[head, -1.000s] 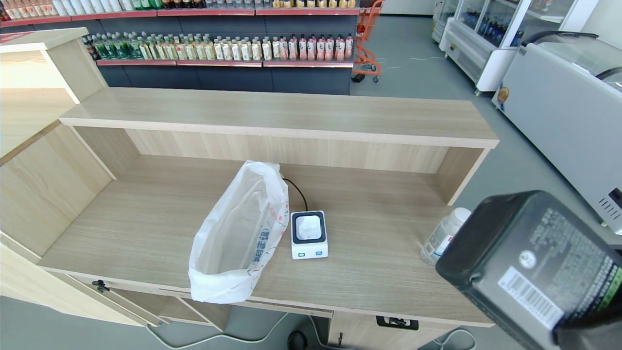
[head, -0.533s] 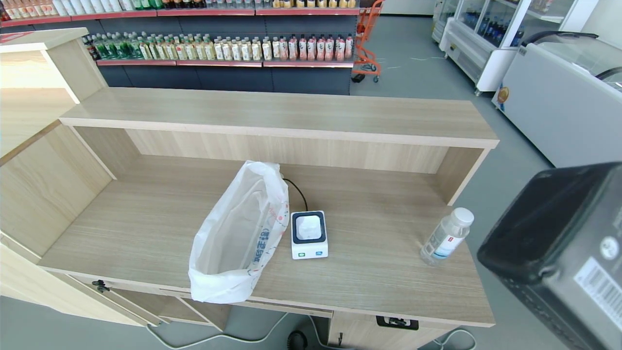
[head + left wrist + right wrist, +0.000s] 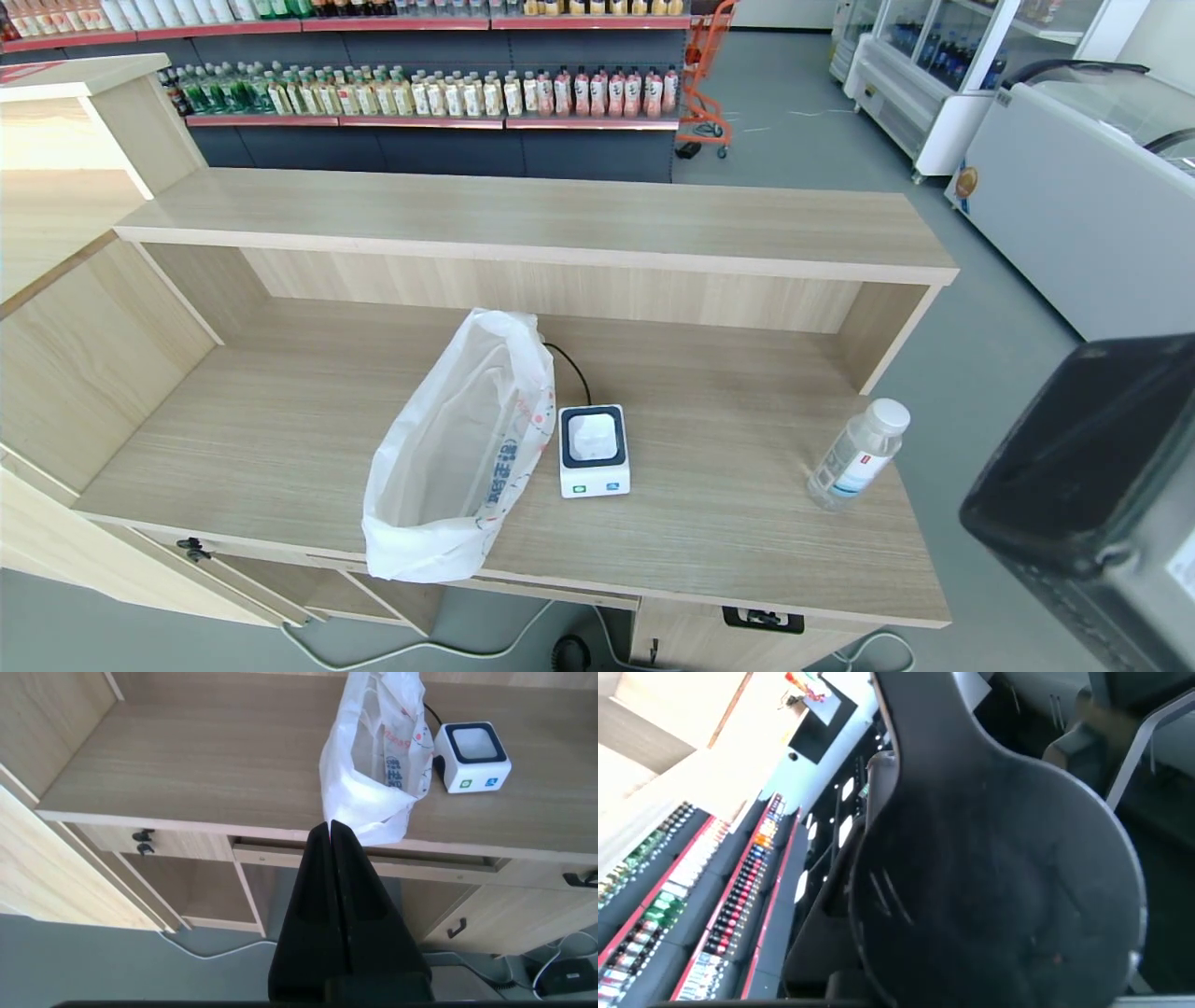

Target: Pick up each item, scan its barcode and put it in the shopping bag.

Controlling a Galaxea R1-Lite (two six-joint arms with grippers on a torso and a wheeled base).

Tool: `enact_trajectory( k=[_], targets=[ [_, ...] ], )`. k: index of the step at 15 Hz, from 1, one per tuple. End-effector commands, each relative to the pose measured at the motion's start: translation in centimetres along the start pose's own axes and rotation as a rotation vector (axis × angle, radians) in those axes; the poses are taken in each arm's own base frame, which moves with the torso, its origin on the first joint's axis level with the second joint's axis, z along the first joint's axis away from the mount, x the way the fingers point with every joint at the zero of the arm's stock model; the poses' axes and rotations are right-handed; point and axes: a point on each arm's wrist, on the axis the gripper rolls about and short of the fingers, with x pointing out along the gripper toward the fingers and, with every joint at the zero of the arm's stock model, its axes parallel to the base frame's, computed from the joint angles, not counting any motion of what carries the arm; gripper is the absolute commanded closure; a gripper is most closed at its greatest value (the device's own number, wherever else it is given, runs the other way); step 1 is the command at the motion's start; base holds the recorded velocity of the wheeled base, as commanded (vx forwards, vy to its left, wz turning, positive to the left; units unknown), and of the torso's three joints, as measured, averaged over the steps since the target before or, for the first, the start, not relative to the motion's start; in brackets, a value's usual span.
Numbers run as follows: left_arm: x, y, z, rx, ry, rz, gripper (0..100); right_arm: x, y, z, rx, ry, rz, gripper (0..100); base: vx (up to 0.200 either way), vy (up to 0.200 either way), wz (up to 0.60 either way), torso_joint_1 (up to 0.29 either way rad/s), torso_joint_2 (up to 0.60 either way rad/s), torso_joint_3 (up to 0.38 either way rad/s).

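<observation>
— Sliding off to the right, is it?
— Yes. The dark pack [image 3: 1092, 485] has drifted from the lower middle-right into the lower right corner of the head view (its barcode label has nearly left the frame). The bottle [image 3: 854, 457] it half covered a second ago now stands in full sight.
— And on the left?
— Left jaws are pressed together with nothing between them, well above counter [image 3: 728, 523] height, just below the shopping bag [image 3: 457, 448] in the left wrist view. The bag lies left of centre on the counter, its open mouth hanging slightly over the near edge.
— Next along?
— The white scanner [image 3: 594, 450], just beside the bag's right flank, with its window facing up and a black cable running off behind it.
— Then the bottle?
— It is clear with a white cap, standing near the counter's right end, well apart from the scanner.
— Right jaws?
— They are partly open, closed on the dark pack. The pack sits past the counter's right end, to the right of the bottle.
</observation>
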Motion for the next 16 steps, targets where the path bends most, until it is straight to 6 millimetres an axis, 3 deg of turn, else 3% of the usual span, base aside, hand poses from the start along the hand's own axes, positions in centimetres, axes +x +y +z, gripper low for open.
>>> enact_trajectory(
  k=[1,9,10,12,13,14,15,16],
  targets=[
    [0.0,0.0,0.0,0.000,0.000,0.000,100,-0.2,0.0,0.0,-0.005,0.006,0.008,100,0.000,0.000,0.00,0.000,0.00,0.000],
    [0.0,0.0,0.0,0.000,0.000,0.000,100,-0.4,-0.3,0.3,-0.004,0.006,0.012,100,0.000,0.000,0.00,0.000,0.00,0.000],
    [0.0,0.0,0.0,0.000,0.001,0.000,100,-0.7,0.3,0.1,0.061,0.020,0.062,100,0.000,0.000,0.00,0.000,0.00,0.000],
    [0.0,0.0,0.0,0.000,0.001,0.000,100,-3.3,3.0,-0.2,0.461,0.249,0.390,100,0.000,0.000,0.00,0.000,0.00,0.000],
    [0.0,0.0,0.0,0.000,0.001,0.000,100,-4.5,3.0,0.7,0.725,0.412,0.510,100,0.000,0.000,0.00,0.000,0.00,0.000],
    [0.0,0.0,0.0,0.000,0.001,0.000,100,-5.0,2.1,0.1,0.820,0.545,0.518,100,0.000,0.000,0.00,0.000,0.00,0.000],
    [0.0,0.0,0.0,0.000,0.001,0.000,100,-5.3,2.4,0.1,0.856,0.579,0.532,100,0.000,0.000,0.00,0.000,0.00,0.000],
    [0.0,0.0,0.0,0.000,0.001,0.000,100,-5.4,3.2,1.0,1.021,0.606,0.530,100,0.000,0.000,0.00,0.000,0.00,0.000]
  ],
)
